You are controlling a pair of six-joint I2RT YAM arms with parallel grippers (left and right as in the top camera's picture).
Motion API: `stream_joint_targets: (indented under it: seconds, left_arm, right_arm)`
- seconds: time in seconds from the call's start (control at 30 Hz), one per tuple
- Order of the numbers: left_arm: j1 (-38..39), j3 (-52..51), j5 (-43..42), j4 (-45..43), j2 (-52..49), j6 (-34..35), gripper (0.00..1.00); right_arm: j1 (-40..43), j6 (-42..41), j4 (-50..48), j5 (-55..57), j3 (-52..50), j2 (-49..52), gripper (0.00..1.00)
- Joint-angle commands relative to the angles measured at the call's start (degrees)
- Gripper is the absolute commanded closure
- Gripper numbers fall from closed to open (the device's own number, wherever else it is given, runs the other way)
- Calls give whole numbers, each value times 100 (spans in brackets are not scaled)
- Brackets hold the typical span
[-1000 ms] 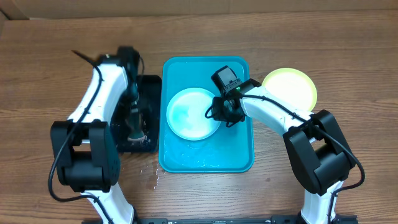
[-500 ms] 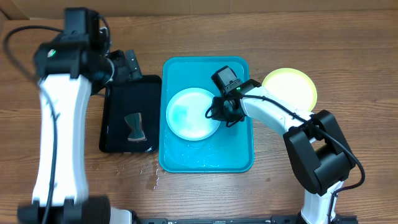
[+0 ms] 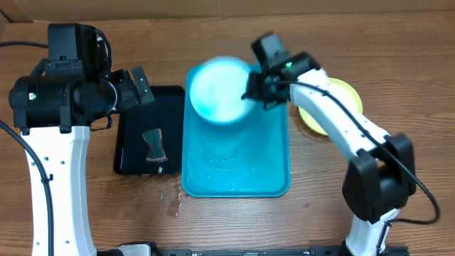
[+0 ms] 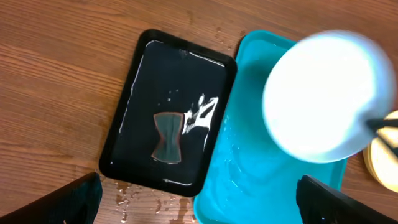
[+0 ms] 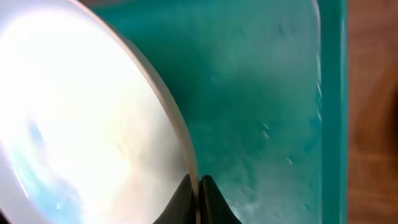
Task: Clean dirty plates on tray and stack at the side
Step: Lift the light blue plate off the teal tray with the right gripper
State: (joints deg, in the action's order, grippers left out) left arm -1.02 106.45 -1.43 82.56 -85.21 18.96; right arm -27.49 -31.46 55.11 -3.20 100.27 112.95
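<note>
My right gripper [image 3: 257, 91] is shut on the rim of the mint-blue plate [image 3: 219, 89] and holds it lifted above the far end of the turquoise tray [image 3: 274, 171]. The right wrist view shows the two fingertips [image 5: 208, 202] pinching the plate's edge [image 5: 186, 149]. The plate also shows in the left wrist view [image 4: 323, 93]. A yellow-green plate [image 3: 341, 92] lies on the table right of the tray, partly hidden by my right arm. My left gripper [image 3: 131, 87] is raised over the far edge of the black tray [image 3: 131, 142], open and empty; its fingers [image 4: 78, 199] stand wide apart.
A dark hourglass-shaped scrubber [image 3: 152, 146] lies in the wet black tray, also seen in the left wrist view [image 4: 168, 137]. Water drops [image 3: 174, 203] spot the wood in front of both trays. The turquoise tray floor is wet.
My right gripper lifted the mint-blue plate off the tray floor and moved it toward the far end. My left arm let go of the scrubber and rose up and away from the black tray.
</note>
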Motion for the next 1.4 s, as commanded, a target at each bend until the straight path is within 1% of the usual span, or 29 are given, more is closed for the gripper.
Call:
stream_joint_targets:
  seconds: [0.0, 0.2, 0.37, 0.5, 0.57, 0.6, 0.7, 0.73, 0.9, 1.07, 1.37]
  left_arm:
    - [-20, 59, 98, -7, -76, -74, 0]
    - [-17, 59, 98, -7, -76, -74, 0]
    - [-20, 59, 98, -7, -76, -74, 0]
    - [-20, 59, 98, -7, -76, -74, 0]
    - [-20, 59, 98, -7, -76, -74, 0]
    - [-20, 59, 96, -7, -76, -74, 0]
    - [-20, 59, 98, -7, -76, -74, 0]
    - [-17, 59, 98, -7, -76, -74, 0]
    - [-17, 59, 98, -4, -76, -74, 0]
    - [-20, 59, 98, -7, -76, -74, 0]
    - [-17, 59, 98, -7, -76, -74, 0]
  right_arm:
    - [-308, -4, -197, 17, 367, -313, 96]
    - [-911, -28, -748, 374, 262, -90, 96]
    - [-1569, 70, -1019, 1244, 236, 348, 96]
    - [-2002, 761, -1333, 2302, 236, 614, 96]
    - [-2140, 1303, -1576, 2789, 245, 610, 96]
    - [-2238, 1733, -1757, 3095, 304, 573, 96]
    - [-2409, 2516, -2131, 3738, 479, 426, 96]
    - [-2496, 2946, -2374, 4155, 566, 299, 96]
    - [-2601, 3775, -2826, 4789, 597, -48, 96]
    - [-2647, 3862, -3008, 5080, 597, -179, 96]
    - [-2653, 3947, -3462, 5121, 597, -195, 96]
